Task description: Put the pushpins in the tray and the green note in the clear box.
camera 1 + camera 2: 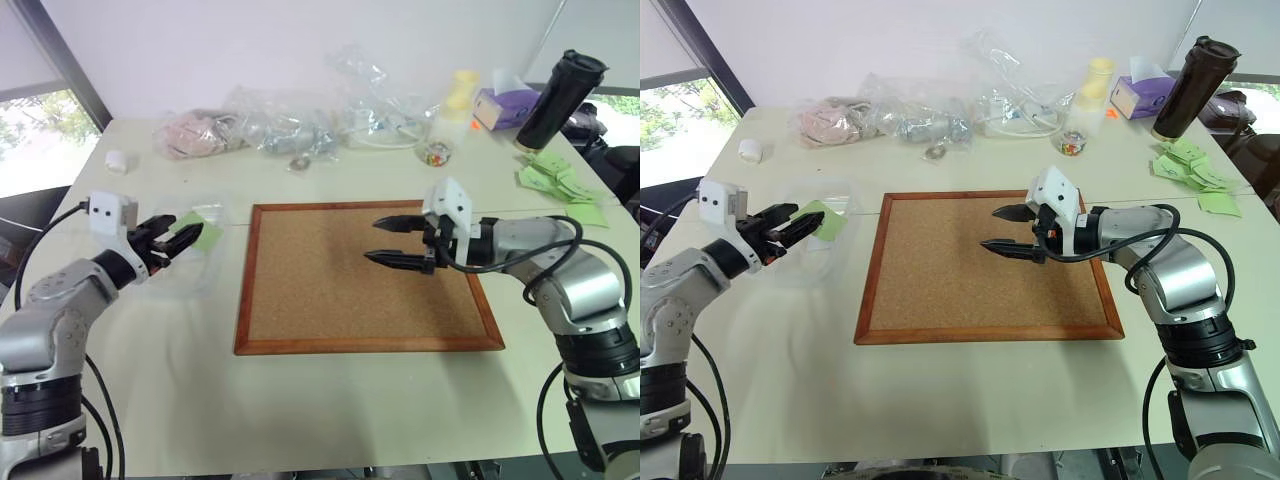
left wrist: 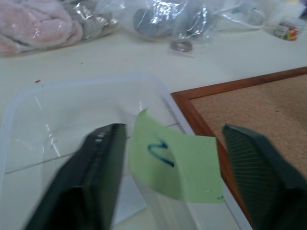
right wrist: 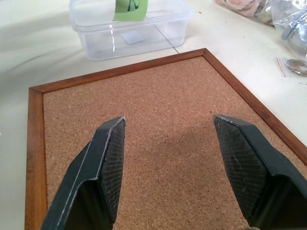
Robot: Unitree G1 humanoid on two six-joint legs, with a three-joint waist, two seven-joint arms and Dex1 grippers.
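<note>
Item: green note [image 2: 175,165], between the spread fingers of the left gripper [image 1: 172,238], over the clear box [image 3: 158,29], touching 1 finger; apparently released. Right gripper [image 1: 1008,229] empty, spread, over the corkboard [image 1: 970,275], well apart.

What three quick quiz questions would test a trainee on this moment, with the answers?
1. True or false: the right end effector is over the corkboard with its fingers apart and nothing between them.
2. Pick one: the green note is over A) the clear box, B) the corkboard, C) neither.
3. Fill in: the mark on the green note is written in ___ ink.

Key: 1 true; 2 A; 3 blue.
</note>
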